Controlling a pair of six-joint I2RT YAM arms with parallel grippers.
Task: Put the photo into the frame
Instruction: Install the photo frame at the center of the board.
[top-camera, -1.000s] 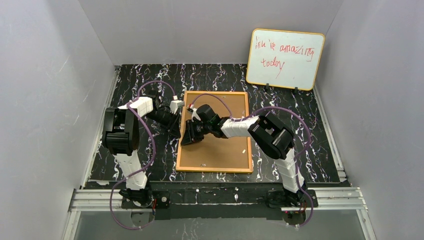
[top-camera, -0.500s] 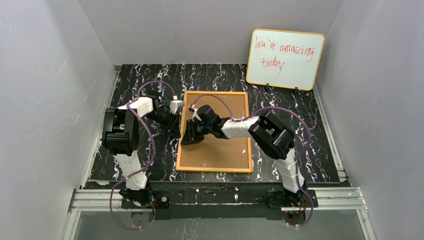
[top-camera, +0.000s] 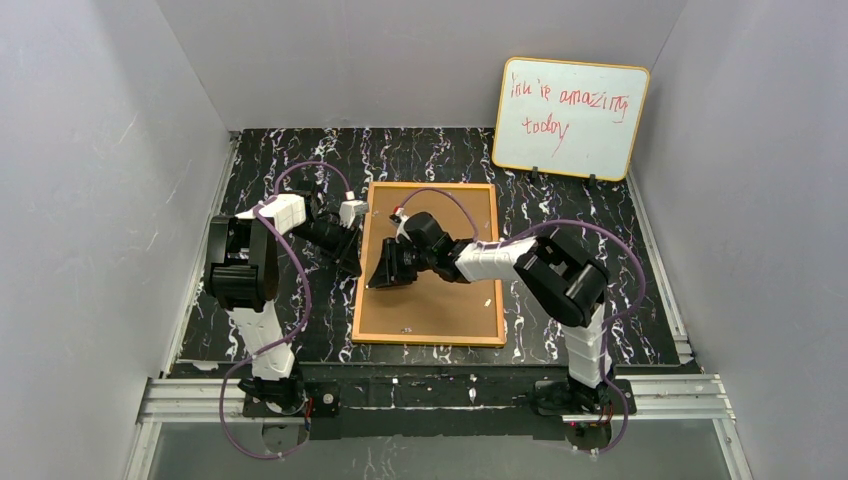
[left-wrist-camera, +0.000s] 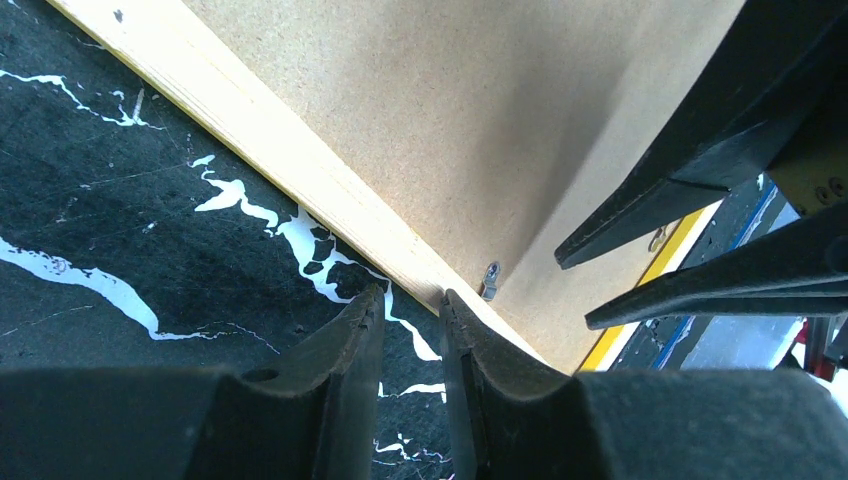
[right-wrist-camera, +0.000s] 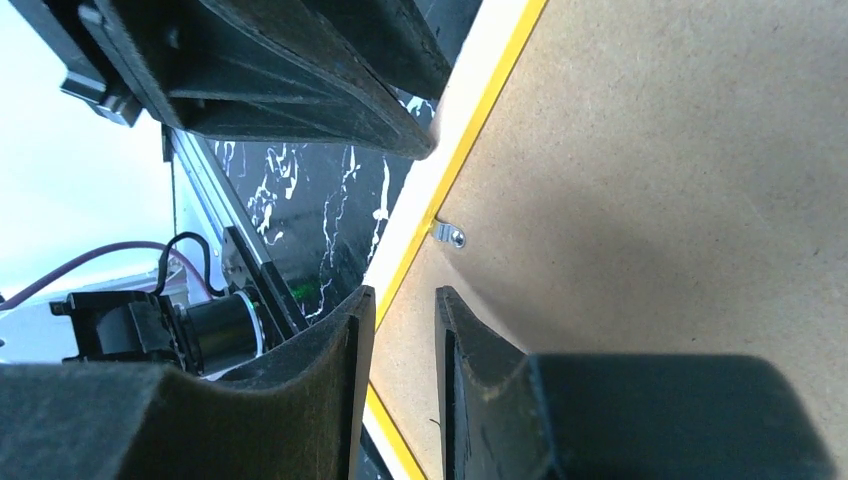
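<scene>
The frame (top-camera: 430, 340) lies face down in the middle of the table, its orange-wood back rim up. The brown backing board (top-camera: 440, 300) fills it. The photo is hidden. My left gripper (top-camera: 352, 262) is low at the frame's left rim (left-wrist-camera: 250, 130), jaws a narrow gap apart and empty (left-wrist-camera: 412, 298), tips on the table just outside the rim. My right gripper (top-camera: 380, 278) hovers over the board just inside that same edge, jaws a narrow gap apart and empty (right-wrist-camera: 405, 295). A small metal tab (right-wrist-camera: 450, 235) sits on the board at the yellow rim (right-wrist-camera: 480, 110).
A yellow-edged whiteboard (top-camera: 570, 118) with red writing leans on the back wall at the right. Grey walls close in the left, right and back. The two grippers are close together at the frame's left edge.
My right gripper has shifted a little right, further onto the backing board, and its elbow has swung right. The left arm has not moved.
</scene>
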